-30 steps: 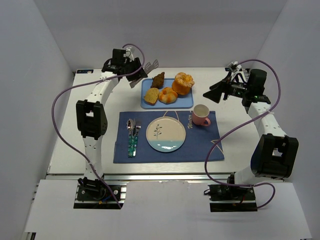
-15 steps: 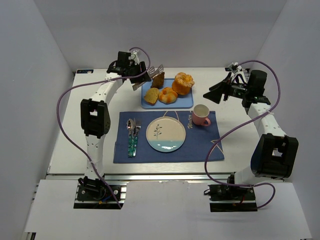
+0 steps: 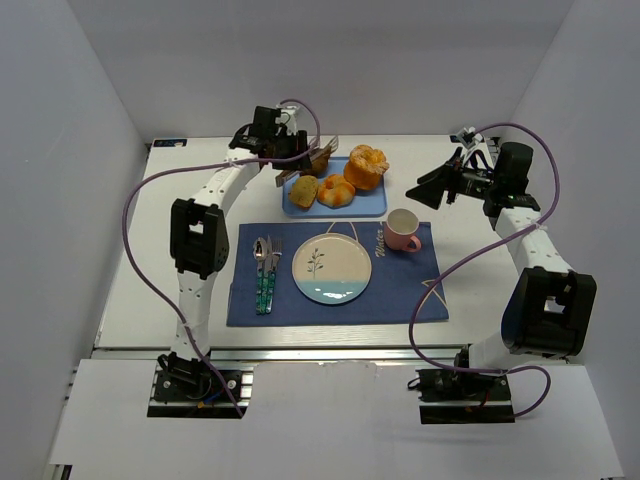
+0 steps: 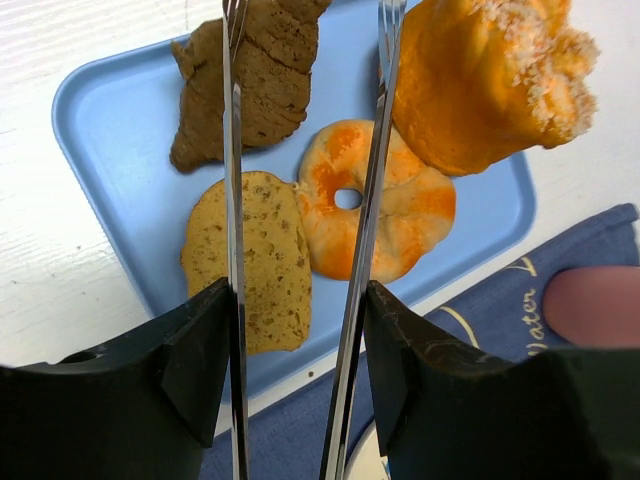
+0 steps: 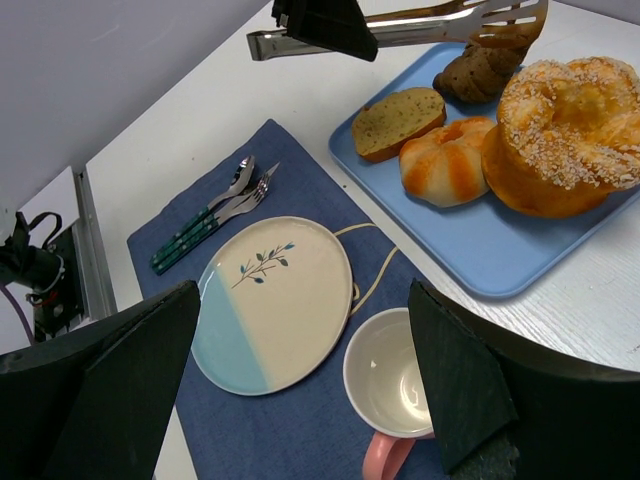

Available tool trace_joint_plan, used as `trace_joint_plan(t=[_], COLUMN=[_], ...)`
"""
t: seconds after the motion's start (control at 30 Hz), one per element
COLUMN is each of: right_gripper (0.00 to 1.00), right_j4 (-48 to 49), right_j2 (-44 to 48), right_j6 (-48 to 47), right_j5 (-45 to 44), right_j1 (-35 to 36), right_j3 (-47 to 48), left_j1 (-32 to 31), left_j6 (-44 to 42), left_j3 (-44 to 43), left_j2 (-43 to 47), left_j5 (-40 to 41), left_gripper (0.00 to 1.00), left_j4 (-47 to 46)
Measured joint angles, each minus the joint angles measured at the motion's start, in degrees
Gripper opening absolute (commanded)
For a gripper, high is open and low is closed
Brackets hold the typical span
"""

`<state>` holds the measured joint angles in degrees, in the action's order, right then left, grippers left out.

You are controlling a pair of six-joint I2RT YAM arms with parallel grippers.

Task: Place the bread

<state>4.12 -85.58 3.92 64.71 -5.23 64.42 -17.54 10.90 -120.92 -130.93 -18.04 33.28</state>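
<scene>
The bread [image 4: 262, 85] is a small dark brown pointed pastry at the far left corner of the blue tray [image 4: 105, 130]; it also shows in the top view [image 3: 320, 161] and the right wrist view [image 5: 478, 70]. My left gripper [image 4: 298, 300] is part open around metal tongs [image 4: 233, 200] and holds them over the tray. The tong arms stand apart, and their tips reach the bread, one arm crossing over it. I cannot tell if they touch it. My right gripper [image 5: 300, 340] [image 3: 428, 185] is open and empty, raised to the right of the tray.
On the tray lie a pale yellow cake slice [image 4: 250, 260], a ring-shaped orange bun [image 4: 400, 205] and a big golden bun [image 4: 480, 80]. A blue placemat [image 3: 400, 290] holds a plate [image 3: 331, 267], a pink cup [image 3: 402, 230] and cutlery [image 3: 265, 270].
My left arm has swung right with the tongs, from beside the tray's left edge to over the bread. The right arm has not moved.
</scene>
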Motion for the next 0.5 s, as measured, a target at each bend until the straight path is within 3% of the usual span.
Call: trace_joint_plan(t=[0.5], right_gripper=[0.89], right_j4=[0.6], right_j2=[0.0], right_j6=[0.6], right_j5=[0.5], right_j1=[-0.1], right_j3=[-0.7], left_j1=[-4.6], left_j6=[-5.7], left_j3=[-2.8], left_j2=[-2.6], left_j5=[13.5], left_gripper=[0.62], left_j4=[4.0])
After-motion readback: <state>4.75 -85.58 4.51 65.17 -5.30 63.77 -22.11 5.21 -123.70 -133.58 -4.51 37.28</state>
